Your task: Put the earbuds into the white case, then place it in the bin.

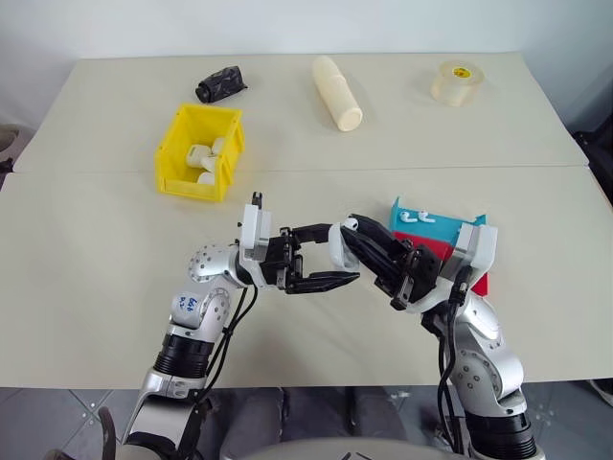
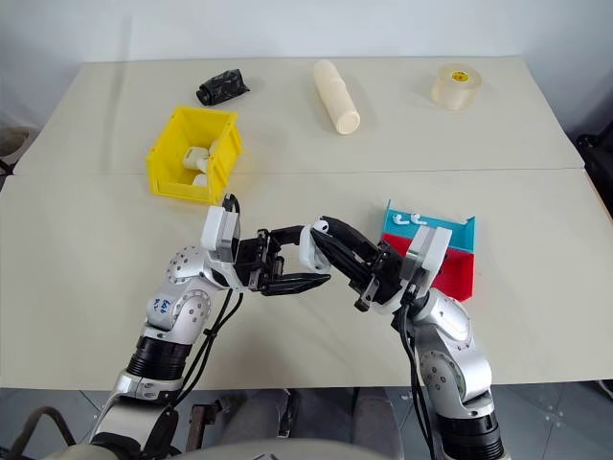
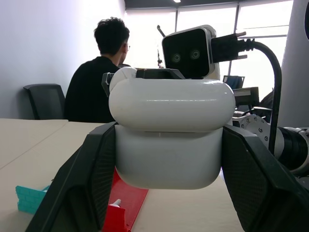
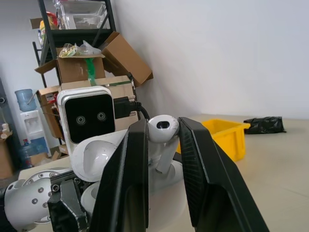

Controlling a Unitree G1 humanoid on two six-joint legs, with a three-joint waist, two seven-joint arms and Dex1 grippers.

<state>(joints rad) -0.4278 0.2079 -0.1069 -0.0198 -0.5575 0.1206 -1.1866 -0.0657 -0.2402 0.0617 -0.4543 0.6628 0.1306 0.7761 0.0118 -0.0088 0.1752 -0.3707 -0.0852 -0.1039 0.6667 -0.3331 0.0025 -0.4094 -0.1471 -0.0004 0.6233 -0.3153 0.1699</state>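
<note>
The left gripper (image 1: 321, 257) was clamped on the white case (image 3: 169, 137), lid open. At its 3 o'clock, the right gripper (image 4: 161, 145) pinched one earbud (image 4: 163, 128) above it. Insertion was in hand; next, seat the stem. The case socket was hidden. At 11 o'clock stood the bin (image 1: 199, 150).

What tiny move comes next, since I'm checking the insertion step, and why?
Probably open the right gripper, letting its earbud go into the white case. The left gripper clamps the case, and the earbud sits just above it.
</note>
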